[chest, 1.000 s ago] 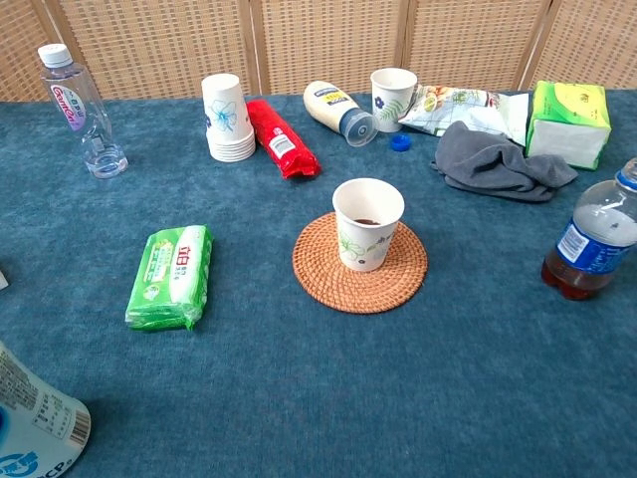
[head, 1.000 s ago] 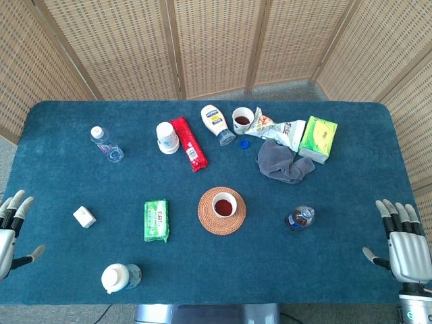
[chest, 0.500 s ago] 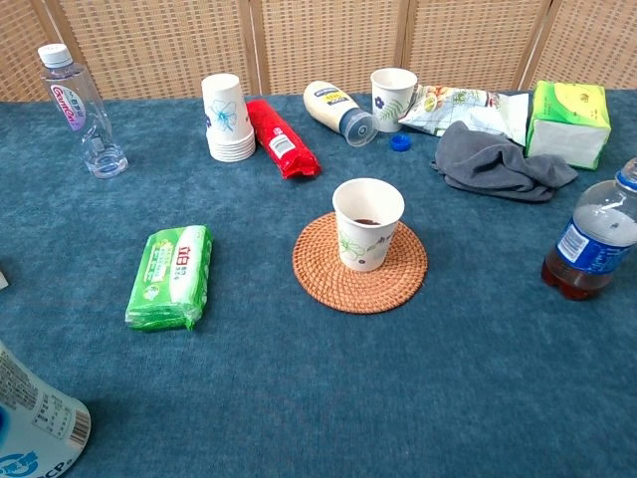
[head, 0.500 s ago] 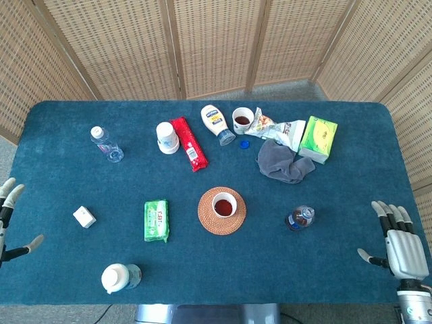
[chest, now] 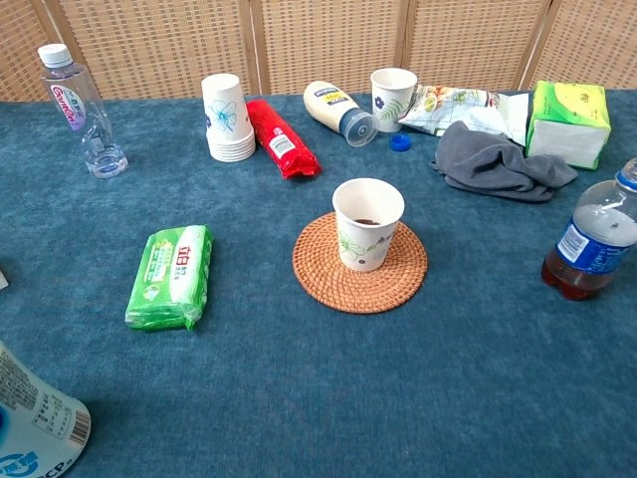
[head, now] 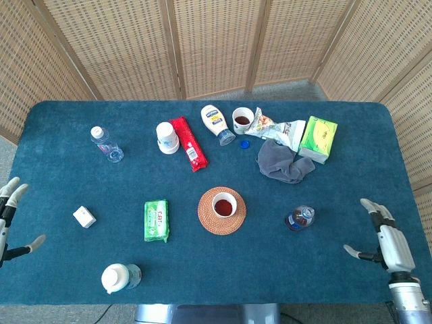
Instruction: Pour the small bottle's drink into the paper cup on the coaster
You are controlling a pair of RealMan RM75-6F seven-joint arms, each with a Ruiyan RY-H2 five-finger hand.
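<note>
A small bottle (head: 300,218) with a little dark drink left stands uncapped and upright on the blue table (head: 337,263), to the right of a woven coaster (head: 222,210). A paper cup (head: 224,204) sits on the coaster, holding dark drink. A blue cap (head: 246,144) lies farther back, near a grey cloth (head: 283,161). The right hand (head: 385,241) hovers at the table's right edge, fingers apart, holding nothing. The left hand (head: 10,219) at the left edge is likewise spread and empty.

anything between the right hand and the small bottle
Nothing: only bare blue cloth lies between the right hand and the small bottle, seen in the head view.
</note>
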